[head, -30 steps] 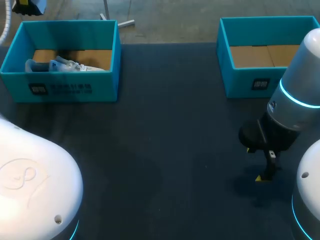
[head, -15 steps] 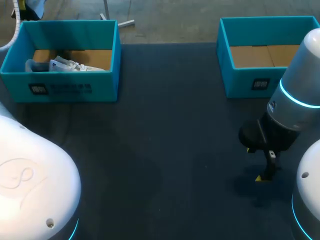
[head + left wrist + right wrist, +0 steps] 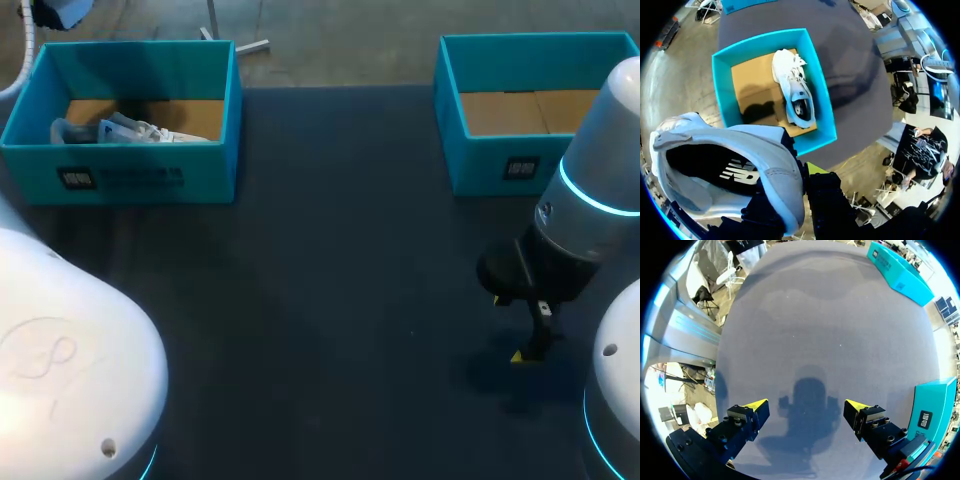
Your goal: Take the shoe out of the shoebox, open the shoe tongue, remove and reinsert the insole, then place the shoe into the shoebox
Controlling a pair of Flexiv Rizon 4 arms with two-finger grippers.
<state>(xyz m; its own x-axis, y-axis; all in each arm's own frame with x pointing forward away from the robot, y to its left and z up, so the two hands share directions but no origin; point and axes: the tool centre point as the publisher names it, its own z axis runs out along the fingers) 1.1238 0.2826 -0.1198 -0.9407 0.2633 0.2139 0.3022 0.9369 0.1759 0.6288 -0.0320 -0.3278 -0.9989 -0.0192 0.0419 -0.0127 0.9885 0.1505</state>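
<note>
Left claw (image 3: 807,172) is hanging high above and beyond the far wall of the left shoebox (image 3: 824,102), apparently clamping a grey-white shoe (image 3: 730,160) at the collar, though only one yellow tip is showing past the upper; the shoe's long axis is running crosswise to the fingers, its dark opening facing the wrist camera; below it a second white shoe (image 3: 795,90) is lying in the box on the cardboard floor, lengthwise along the wall that faces the open table (image 3: 330,280); the right claw (image 3: 805,404) is hovering low over bare table at the robot's right, its fingers standing wide apart and gripping nothing; the lifted shoe is sitting well apart from it, off toward the far left corner, so the left arm is the only one near enough to be handling it; the coming move is likely calling for the left arm to be bringing the shoe over the box's near wall and down toward the middle of the table, where the right claw could be meeting it for the tongue.
</note>
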